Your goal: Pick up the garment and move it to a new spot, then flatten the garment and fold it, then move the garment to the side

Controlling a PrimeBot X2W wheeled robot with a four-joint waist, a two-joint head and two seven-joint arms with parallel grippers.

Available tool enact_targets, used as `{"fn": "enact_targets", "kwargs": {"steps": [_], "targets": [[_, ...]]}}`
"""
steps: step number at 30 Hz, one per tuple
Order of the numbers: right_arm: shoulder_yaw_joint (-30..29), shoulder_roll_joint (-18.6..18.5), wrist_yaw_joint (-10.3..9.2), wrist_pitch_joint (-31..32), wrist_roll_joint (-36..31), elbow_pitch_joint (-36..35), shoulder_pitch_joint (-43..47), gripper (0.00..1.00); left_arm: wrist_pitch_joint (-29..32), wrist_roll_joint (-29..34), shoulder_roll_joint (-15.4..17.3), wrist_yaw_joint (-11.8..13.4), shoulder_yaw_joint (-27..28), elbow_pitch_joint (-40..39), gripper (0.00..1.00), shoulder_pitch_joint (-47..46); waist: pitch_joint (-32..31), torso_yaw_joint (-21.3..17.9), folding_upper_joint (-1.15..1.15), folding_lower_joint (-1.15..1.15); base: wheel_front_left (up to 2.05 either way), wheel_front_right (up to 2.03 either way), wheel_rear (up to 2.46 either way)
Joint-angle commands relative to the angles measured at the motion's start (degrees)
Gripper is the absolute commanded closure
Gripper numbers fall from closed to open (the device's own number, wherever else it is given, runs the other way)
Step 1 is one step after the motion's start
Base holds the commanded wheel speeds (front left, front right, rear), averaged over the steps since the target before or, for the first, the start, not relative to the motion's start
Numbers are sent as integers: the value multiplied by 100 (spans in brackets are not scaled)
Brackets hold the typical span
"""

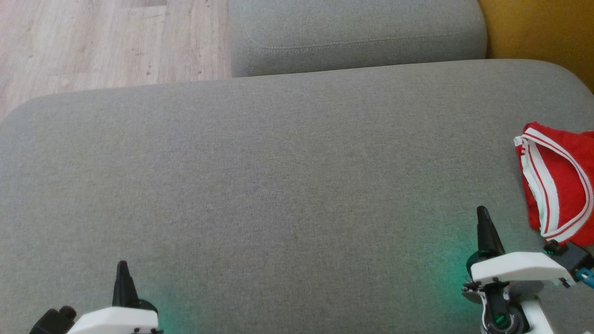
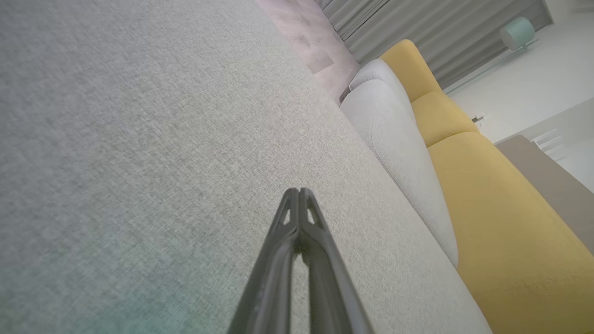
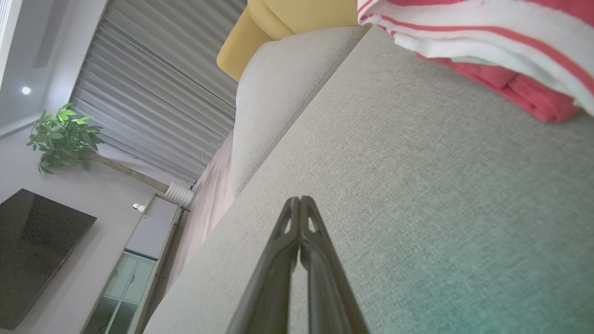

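Two grippers hover at the grey cushion's (image 1: 278, 185) near edge, left gripper (image 1: 122, 265) and right gripper (image 1: 482, 211), both pinched fully closed and empty. The red, white-striped garment (image 1: 561, 181) lies folded at the cushion's right edge, near the right gripper. Open fabric spans its middle; a smaller cushion (image 1: 352, 37) and wood floor (image 1: 93, 41) border its far edge.

a wide grey fabric cushion (image 1: 278, 185), with a red garment (image 1: 561, 181) trimmed in white stripes lying folded on it at its right edge.
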Motion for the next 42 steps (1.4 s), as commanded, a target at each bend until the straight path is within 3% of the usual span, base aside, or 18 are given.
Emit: {"fn": "enact_targets", "kwargs": {"steps": [1, 42], "targets": [[7, -24, -3, 31, 155, -243, -176, 100, 33, -135, 47, -34, 151, -218, 100, -287, -1, 3, 0, 0, 0, 0, 0], [-506, -25, -5, 716, 2878, -887, -113, 100, 726, -2693, 65, -213, 373, -577, 100, -608, -42, 147, 0, 0, 0, 0, 0]]}}
